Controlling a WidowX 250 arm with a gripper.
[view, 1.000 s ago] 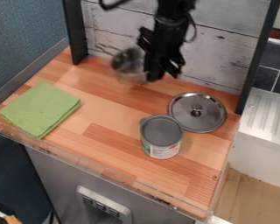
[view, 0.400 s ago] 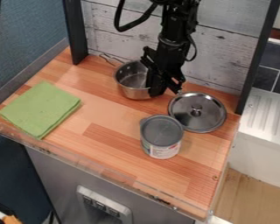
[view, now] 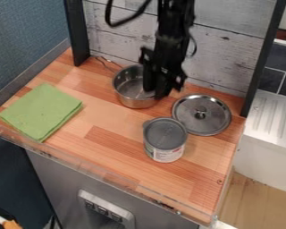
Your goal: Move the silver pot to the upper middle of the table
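Silver pot [view: 133,100] near 12 o'clock on the table [view: 68,134], its handle [view: 100,58] towards 11. The gripper [view: 163,91] overlaps its rim at 3 o'clock; whether clamped or apart cannot be determined. Off-centre lifting may tilt the pot; backward travel may jam the handle against the wall [view: 229,58]. Sideways swing could strike the lid [view: 187,117], at 4.

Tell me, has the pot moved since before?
Yes. The pot has moved away from the white wall behind it, toward the front of the table and closer to the can, which stayed put.
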